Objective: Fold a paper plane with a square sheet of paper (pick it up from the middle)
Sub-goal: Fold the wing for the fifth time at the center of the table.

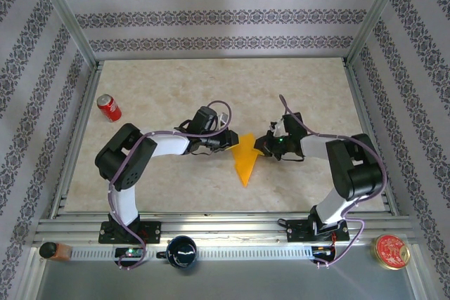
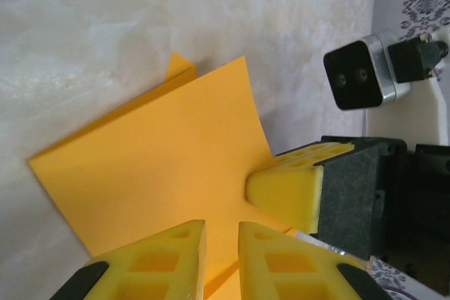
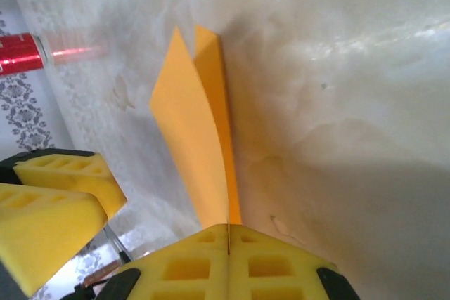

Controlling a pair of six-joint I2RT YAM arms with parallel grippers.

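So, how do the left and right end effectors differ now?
The right end effector is shut on the edge of the paper plane; the left end effector shows a narrow gap between its fingers. The right reaches in from the plane's right, the left from its left. Both have yellow fingers and meet at the plane's wide end.
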